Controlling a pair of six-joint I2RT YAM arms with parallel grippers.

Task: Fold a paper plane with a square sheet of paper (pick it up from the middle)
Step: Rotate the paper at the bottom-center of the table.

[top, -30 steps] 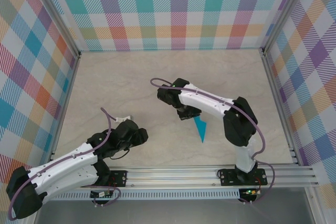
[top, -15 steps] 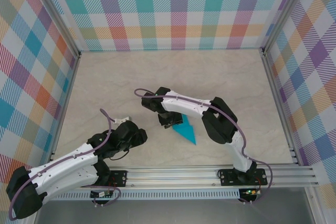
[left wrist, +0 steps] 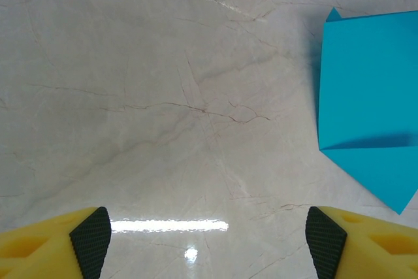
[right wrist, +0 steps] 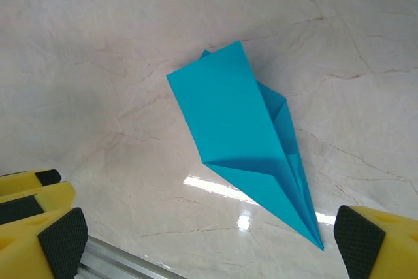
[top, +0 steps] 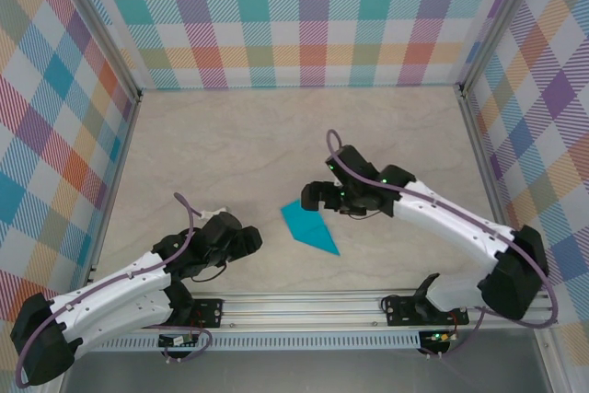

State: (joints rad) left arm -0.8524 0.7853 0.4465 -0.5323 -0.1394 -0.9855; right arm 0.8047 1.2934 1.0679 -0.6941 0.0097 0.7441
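Observation:
The square sheet of paper is folded into a teal-blue paper plane (top: 308,227) that lies flat on the marble table, nose toward the near right. In the right wrist view the paper plane (right wrist: 248,142) rests free, with a wing layer spread on top and a crease along its right side. My right gripper (top: 310,196) hovers just behind its blunt tail, open (right wrist: 209,243) and empty. My left gripper (top: 250,238) is to the plane's left, apart from it. It is also open (left wrist: 208,240) over bare table, with the paper plane (left wrist: 369,115) ahead at its right.
The aluminium rail (top: 368,306) runs along the near edge, close to the plane's nose. Checked walls (top: 294,16) enclose the table on three sides. Bare marble (top: 230,135) stretches behind both arms.
My right gripper opened and let go of the plane, and the arm swung back to the right. The plane now lies flat, turned slightly. My left jaws widened.

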